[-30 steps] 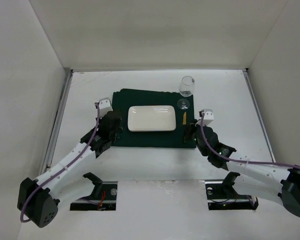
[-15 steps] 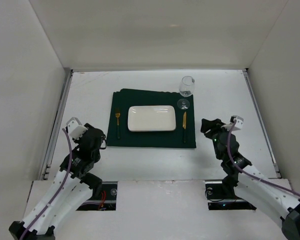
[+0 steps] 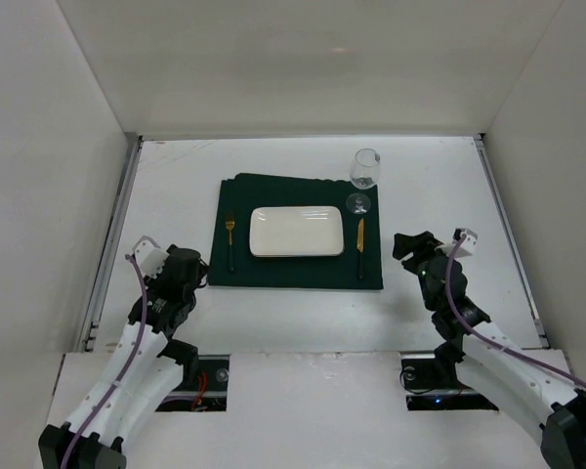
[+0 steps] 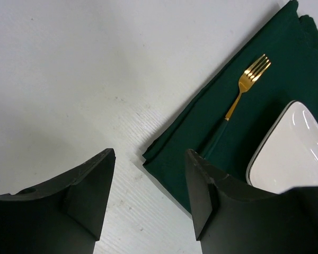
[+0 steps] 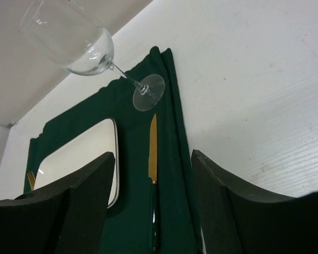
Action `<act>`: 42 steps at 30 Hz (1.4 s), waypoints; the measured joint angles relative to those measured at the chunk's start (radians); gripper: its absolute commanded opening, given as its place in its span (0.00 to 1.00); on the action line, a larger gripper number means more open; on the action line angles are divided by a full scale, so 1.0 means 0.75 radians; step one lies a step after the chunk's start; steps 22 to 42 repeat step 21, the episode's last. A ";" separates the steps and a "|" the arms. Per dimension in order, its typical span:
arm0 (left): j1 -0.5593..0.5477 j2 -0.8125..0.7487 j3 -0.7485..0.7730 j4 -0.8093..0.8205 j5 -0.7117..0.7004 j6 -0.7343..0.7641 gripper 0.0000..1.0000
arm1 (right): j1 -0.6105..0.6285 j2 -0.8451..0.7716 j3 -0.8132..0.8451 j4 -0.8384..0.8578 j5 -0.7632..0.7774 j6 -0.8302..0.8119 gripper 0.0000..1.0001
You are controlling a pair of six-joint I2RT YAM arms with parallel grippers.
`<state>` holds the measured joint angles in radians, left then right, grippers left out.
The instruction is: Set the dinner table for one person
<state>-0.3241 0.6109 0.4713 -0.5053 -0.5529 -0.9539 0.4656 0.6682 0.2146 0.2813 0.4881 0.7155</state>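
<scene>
Both the left claw (image 4: 149, 156) and right claw (image 5: 152, 156) have drawn back off the placemat (image 3: 303, 274) since a second ago; each gapes empty over the worktop (image 3: 176, 176), flanking the mat's near corners.

left gripper (image 4: 149, 159) — jaws apart | right gripper (image 5: 152, 157) — jaws apart | both arms bent, elbows low

plain white walls (image 3: 303, 68) all around

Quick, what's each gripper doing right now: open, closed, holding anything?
Left gripper: open, holding nothing.
Right gripper: open, holding nothing.
</scene>
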 measured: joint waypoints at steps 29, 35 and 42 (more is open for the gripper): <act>0.065 0.067 0.001 0.075 0.028 0.011 0.54 | 0.000 -0.037 0.000 0.001 -0.023 0.025 0.68; 0.065 0.067 0.001 0.075 0.028 0.011 0.54 | 0.000 -0.037 0.000 0.001 -0.023 0.025 0.68; 0.065 0.067 0.001 0.075 0.028 0.011 0.54 | 0.000 -0.037 0.000 0.001 -0.023 0.025 0.68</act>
